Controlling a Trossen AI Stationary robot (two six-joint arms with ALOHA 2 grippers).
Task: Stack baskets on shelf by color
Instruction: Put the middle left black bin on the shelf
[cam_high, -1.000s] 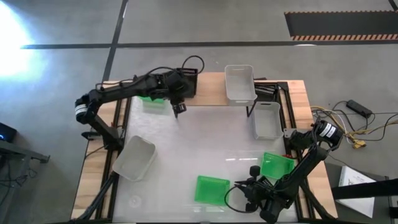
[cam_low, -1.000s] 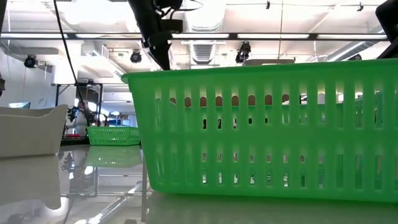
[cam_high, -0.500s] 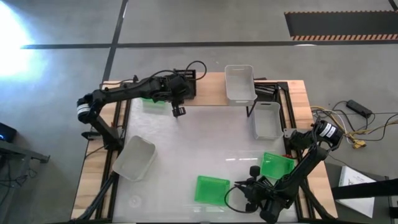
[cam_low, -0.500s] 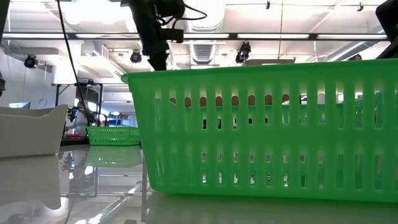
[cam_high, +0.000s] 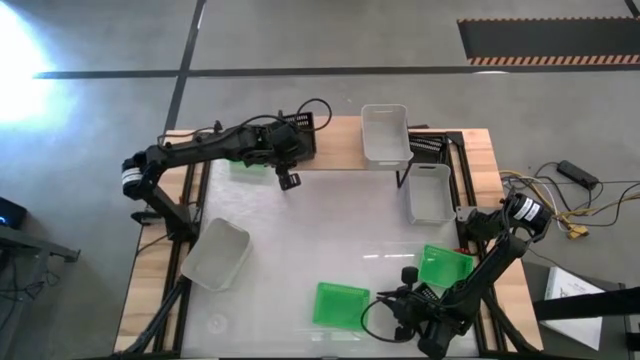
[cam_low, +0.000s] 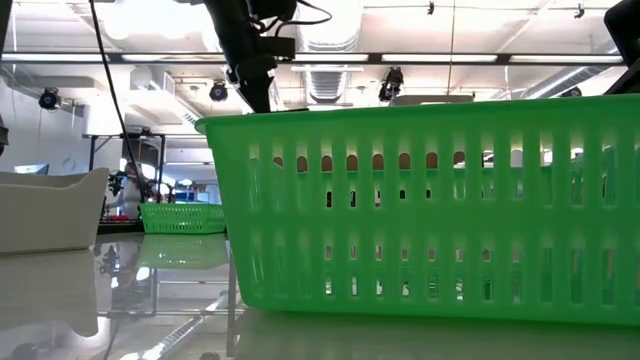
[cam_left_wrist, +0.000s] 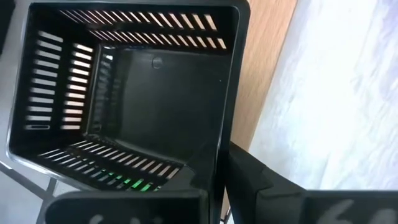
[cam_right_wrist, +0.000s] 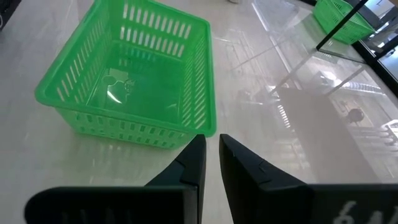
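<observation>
- High view: left gripper (cam_high: 289, 180) hangs at the shelf (cam_high: 340, 140) front edge by the black basket (cam_high: 300, 130); finger state unclear.
- Right gripper (cam_right_wrist: 211, 155), fingers nearly closed and empty, waits beside a green basket (cam_right_wrist: 134, 99); open tabletop (cam_high: 320, 230) between.

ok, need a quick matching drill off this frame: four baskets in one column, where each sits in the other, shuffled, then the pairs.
Things
1. black basket
2. white basket at the table's far edge
3. white basket on the left arm's side
4. green basket nearest the right gripper

Places
A. glossy tabletop, near edge
B. wooden shelf, beside the left gripper
C. tabletop, tilted at its edge
D. wooden shelf, towards the right arm's side

Pairs: 1-B, 2-D, 3-C, 4-A
</observation>
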